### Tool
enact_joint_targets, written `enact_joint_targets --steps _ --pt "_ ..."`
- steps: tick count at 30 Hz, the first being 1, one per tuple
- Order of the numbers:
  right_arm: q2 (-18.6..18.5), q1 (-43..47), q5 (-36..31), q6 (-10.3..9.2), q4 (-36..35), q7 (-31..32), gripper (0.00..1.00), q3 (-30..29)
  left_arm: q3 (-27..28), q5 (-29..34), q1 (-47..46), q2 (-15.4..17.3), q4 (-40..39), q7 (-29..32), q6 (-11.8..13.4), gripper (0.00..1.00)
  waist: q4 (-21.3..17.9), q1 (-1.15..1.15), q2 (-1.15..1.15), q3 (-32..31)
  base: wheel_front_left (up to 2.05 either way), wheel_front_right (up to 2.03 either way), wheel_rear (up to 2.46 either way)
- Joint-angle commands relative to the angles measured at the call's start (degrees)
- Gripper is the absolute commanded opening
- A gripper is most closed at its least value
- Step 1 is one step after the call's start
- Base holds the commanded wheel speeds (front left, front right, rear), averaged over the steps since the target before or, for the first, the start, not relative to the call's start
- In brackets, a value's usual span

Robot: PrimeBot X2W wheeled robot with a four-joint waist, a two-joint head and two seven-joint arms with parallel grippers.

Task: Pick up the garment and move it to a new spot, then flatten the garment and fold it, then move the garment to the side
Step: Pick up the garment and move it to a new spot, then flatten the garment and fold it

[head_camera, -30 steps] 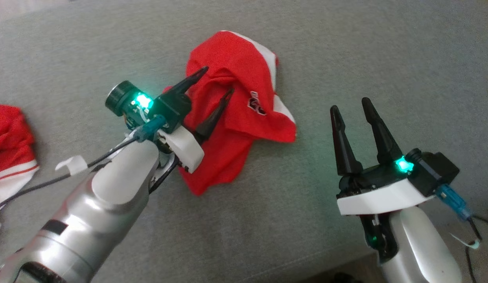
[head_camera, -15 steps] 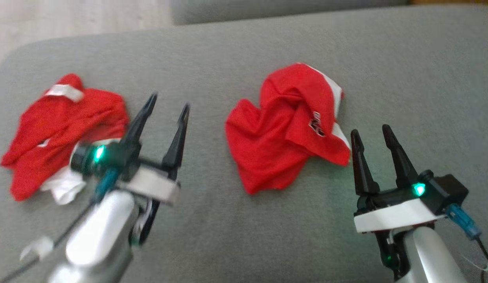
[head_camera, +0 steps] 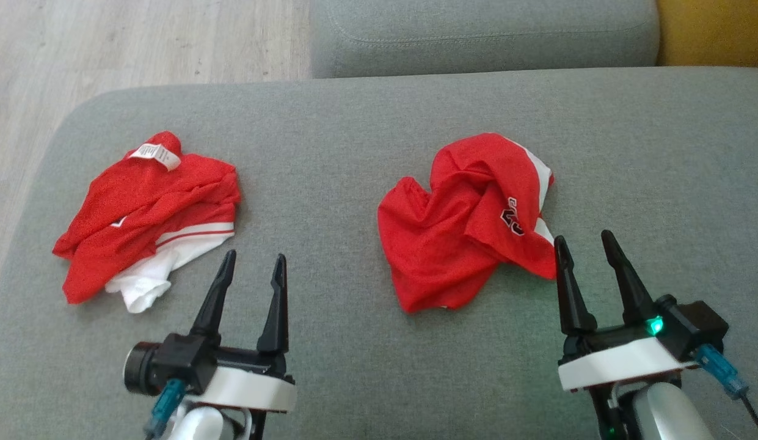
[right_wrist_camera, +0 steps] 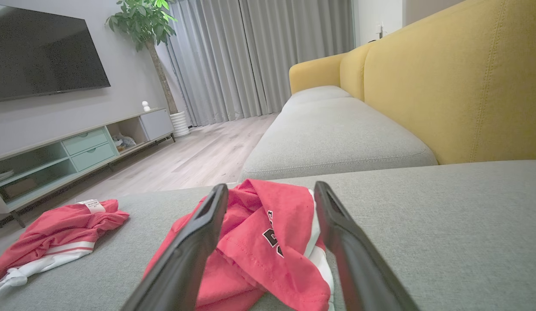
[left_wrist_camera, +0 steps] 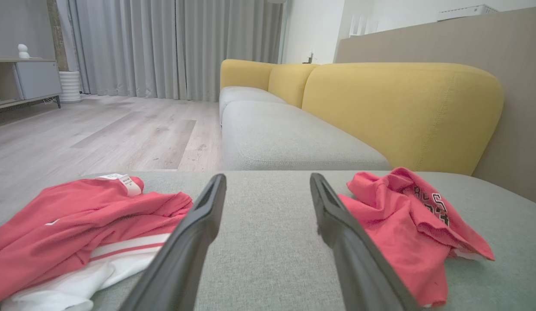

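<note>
A crumpled red garment [head_camera: 470, 226] with white side stripes and a dark printed number lies right of centre on the grey cushion [head_camera: 354, 134]. My right gripper [head_camera: 583, 237] stands open just at its near right edge, the garment [right_wrist_camera: 268, 224] showing between its fingers in the right wrist view. My left gripper [head_camera: 255, 256] is open and empty over bare cushion, left of this garment [left_wrist_camera: 401, 211]. A second bunched red and white garment [head_camera: 146, 214] with a white label lies at the left, beside the left gripper [left_wrist_camera: 268, 177].
The cushion's rounded left edge drops to a wood floor [head_camera: 140, 43]. Another grey seat [head_camera: 476, 30] adjoins at the back, with a yellow backrest [left_wrist_camera: 401, 108] on the right. A TV stand [right_wrist_camera: 77, 151] stands across the room.
The head camera has swung, so the whole picture shifted. My left gripper, open over the numbered garment a second ago, has drawn back to the left onto bare cushion. The garment lies crumpled as before.
</note>
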Motion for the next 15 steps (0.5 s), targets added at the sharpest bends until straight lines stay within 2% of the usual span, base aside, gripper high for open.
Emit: enact_joint_targets --steps 1,9,15 --pt "-0.1 -0.8 0.4 -0.04 -1.6 -0.6 1.00 1.1 3.5 1.1 -1.3 -0.4 -2.1 -0.5 -0.8 1.00 -0.2 0.01 0.00 -0.2 0.00 0.00 0.00" --pt "-0.1 -1.6 -0.1 -0.04 -1.3 -0.6 1.00 1.3 6.5 4.2 -0.2 -3.4 -0.9 -0.5 -4.3 1.00 -0.3 0.01 0.00 0.1 0.00 0.00 0.00" --pt "-0.1 -6.6 -0.3 -0.04 1.6 -0.6 1.00 -0.9 6.9 6.2 -1.2 -4.8 -0.2 -0.5 -6.1 1.00 0.9 0.01 0.00 2.9 0.00 0.00 0.00"
